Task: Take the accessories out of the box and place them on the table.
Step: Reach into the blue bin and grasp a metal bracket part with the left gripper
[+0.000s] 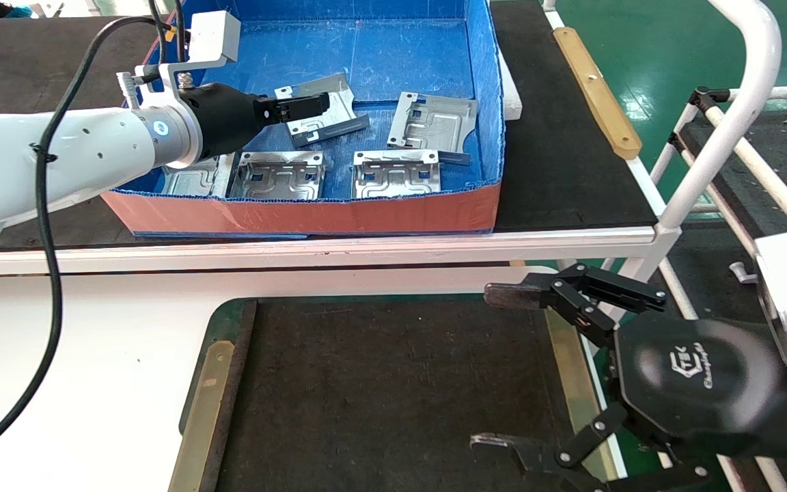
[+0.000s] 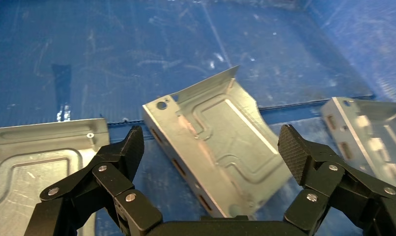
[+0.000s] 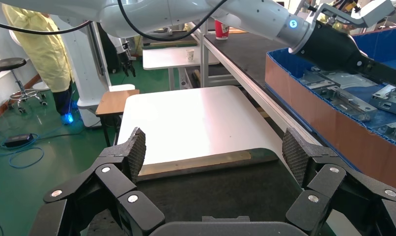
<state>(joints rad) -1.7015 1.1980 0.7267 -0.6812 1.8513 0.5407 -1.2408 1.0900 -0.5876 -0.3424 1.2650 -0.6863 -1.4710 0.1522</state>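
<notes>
Here we see the pick-up step at its start: our left gripper (image 1: pixel 322 104) reaches into the box (image 1: pixel 298 212), its jaws spread wide on either side of a tilted bracket (image 2: pixel 220 147) that leans with one edge raised off the blue floor. In the left wrist view the two ribbed fingertips (image 2: pixel 132 145) stand clear of the bracket's sides; nothing is held yet. Four other brackets lie in the box: one near the right wall (image 1: pixel 434 126), two along the front wall (image 1: pixel 397 174) (image 1: pixel 281 175), and one partly hidden under our left arm (image 1: pixel 192 179). We cannot find a sixth. The table (image 1: pixel 393 396) with its dark mat lies nearer us, well apart from the box, and carries no bracket. Our right gripper (image 1: pixel 503 369) hangs over the table's right edge, jaws also wide, holding nothing. We judge that the next move calls for lowering the left gripper until the fingertips flank the tilted bracket, then closing on its flanged edges before lifting it over the front wall.
</notes>
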